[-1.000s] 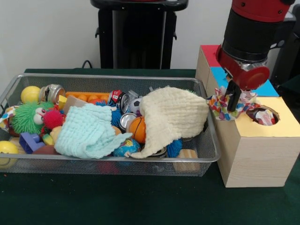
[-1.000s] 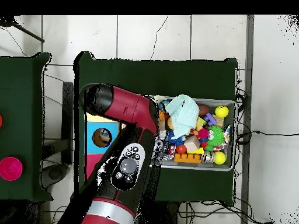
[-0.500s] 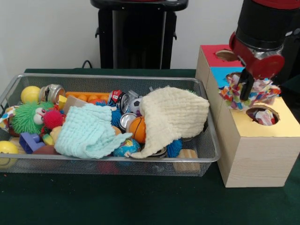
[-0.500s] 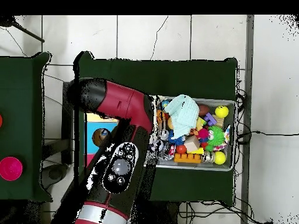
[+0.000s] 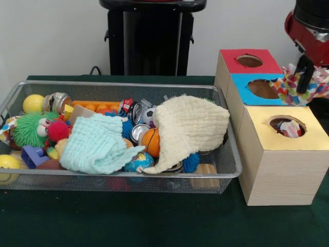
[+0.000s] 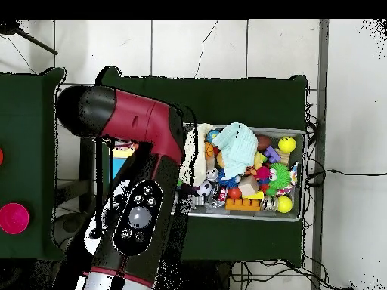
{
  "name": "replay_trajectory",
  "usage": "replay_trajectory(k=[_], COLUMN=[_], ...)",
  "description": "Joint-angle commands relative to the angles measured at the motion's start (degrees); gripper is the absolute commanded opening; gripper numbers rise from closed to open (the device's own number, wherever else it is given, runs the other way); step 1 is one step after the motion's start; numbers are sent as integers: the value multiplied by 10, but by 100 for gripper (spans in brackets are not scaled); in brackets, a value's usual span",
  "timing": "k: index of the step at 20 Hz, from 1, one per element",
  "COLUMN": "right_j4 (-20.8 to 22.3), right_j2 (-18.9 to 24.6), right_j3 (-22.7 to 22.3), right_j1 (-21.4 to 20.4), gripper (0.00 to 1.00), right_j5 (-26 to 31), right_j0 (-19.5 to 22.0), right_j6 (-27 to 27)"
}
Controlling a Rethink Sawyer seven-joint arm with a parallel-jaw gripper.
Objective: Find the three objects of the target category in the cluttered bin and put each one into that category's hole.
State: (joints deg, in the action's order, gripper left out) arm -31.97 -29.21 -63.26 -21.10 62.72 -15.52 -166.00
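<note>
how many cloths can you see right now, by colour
cream cloth: 1
mint cloth: 1
multicoloured cloth held by the gripper: 1
multicoloured cloth at the bin's left end: 1
multicoloured cloth in the yellow box's hole: 1
total: 5

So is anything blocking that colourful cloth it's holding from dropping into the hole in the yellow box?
Nothing visible. The colourful cloth, held by the gripper, hangs above the boxes. The yellow box's hole is open on top, though some cloth already sits inside.
</note>
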Motion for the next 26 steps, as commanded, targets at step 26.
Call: replay_trajectory(k=[26], right_j4=[-31], right_j2=[59], right_j3=[-131], right_j1=[12], gripper=[0], right_j5=[-135], right_j0=[-36], right_j6=[-122])
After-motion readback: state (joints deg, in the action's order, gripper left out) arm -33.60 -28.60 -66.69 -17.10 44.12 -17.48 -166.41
